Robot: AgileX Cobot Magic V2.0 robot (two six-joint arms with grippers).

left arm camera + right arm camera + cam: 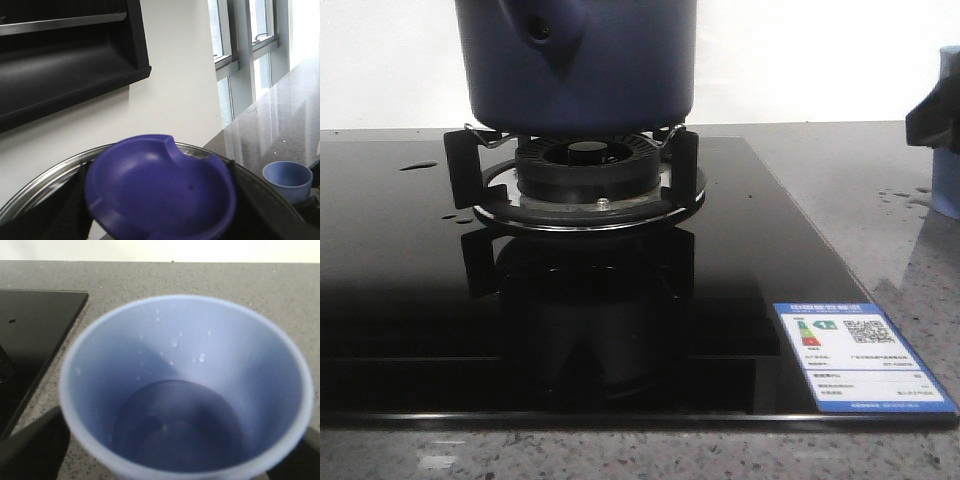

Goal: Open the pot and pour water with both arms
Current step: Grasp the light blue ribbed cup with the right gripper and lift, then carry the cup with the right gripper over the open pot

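The dark navy pot (575, 70) stands on the gas burner (588, 170), its top cut off by the front view and its handle stub (555, 30) facing the camera. In the left wrist view my left gripper (160, 200) is shut on the lid's blue knob (160, 192), with black fingers (55, 210) on either side and the lid's steel rim (45, 180) behind. My right gripper (185, 460) is shut on a pale blue cup (185, 365) with water (185, 430) in the bottom. Gripper (935, 110) and cup (948, 185) show at the front view's right edge.
A black glass cooktop (410, 300) with a label (855, 355) lies in the grey speckled counter (200, 277). Water drops (910, 200) sit on the counter near the cup. A dark range hood (60, 60) hangs on the wall, and a window (250, 40) is beyond.
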